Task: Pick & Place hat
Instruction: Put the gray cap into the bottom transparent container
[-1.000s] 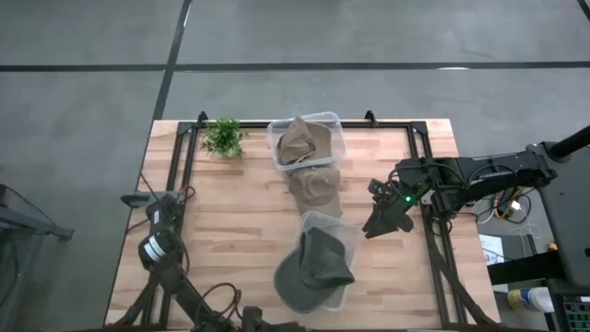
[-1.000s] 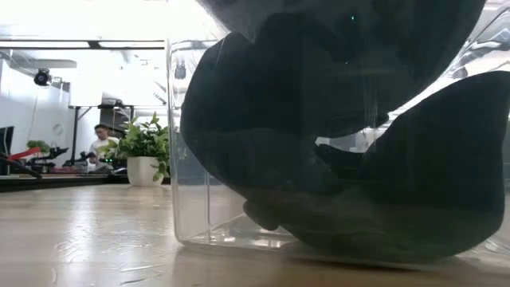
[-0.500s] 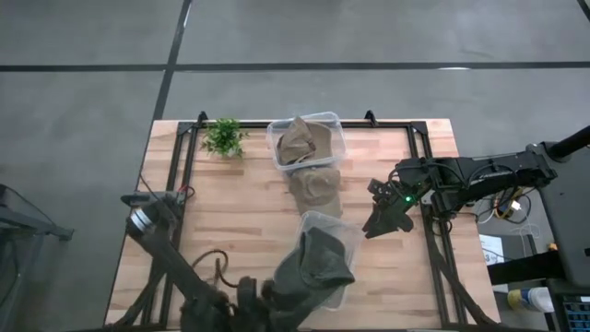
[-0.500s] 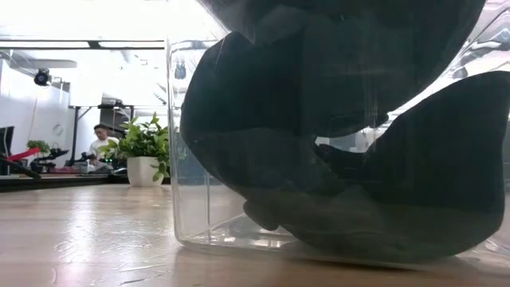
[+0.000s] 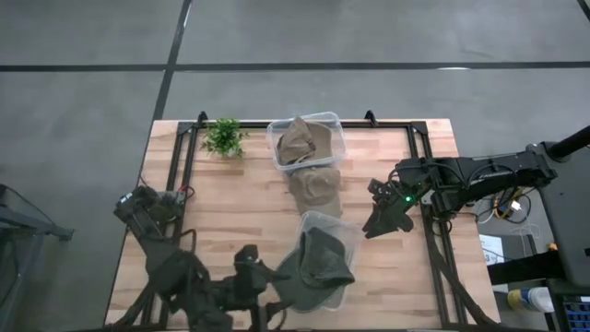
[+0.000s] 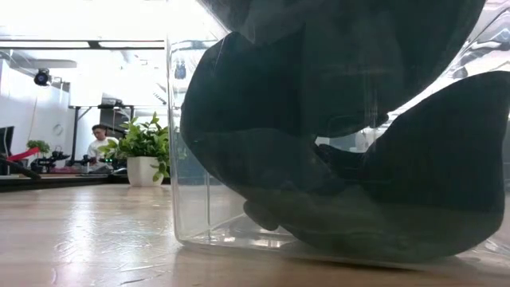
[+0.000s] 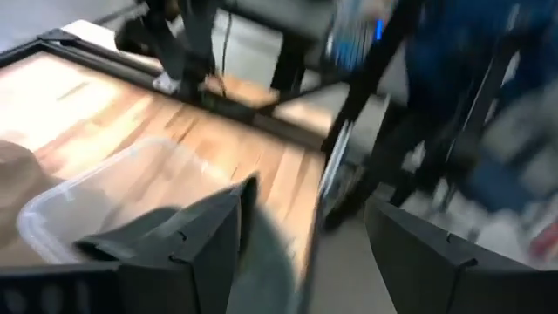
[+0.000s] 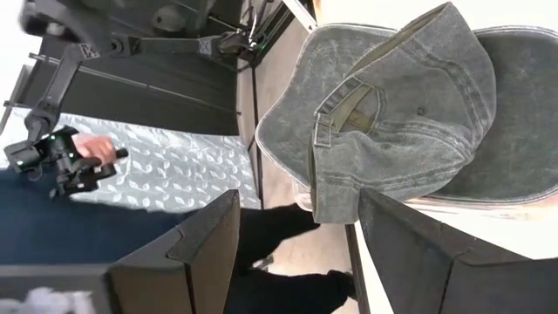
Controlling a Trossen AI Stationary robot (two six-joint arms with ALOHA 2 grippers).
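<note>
Now grey hat point(image 5: 318, 267) overhangs bin point(image 5: 343, 231) rim; left claw point(image 5: 263, 279) agape beside; right claw point(image 5: 376, 221) agape.

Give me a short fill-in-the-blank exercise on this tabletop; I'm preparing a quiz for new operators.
1. The grey cap lies partly in a clear ____ at the table's near edge.
2. The tan hat sits in the container beside the small potted ____.
3. The right gripper hangs over the table with its fingers ____.
4. The left gripper, fingers open, is next to the ____ cap.

Missing words: container; plant; open; grey
</note>
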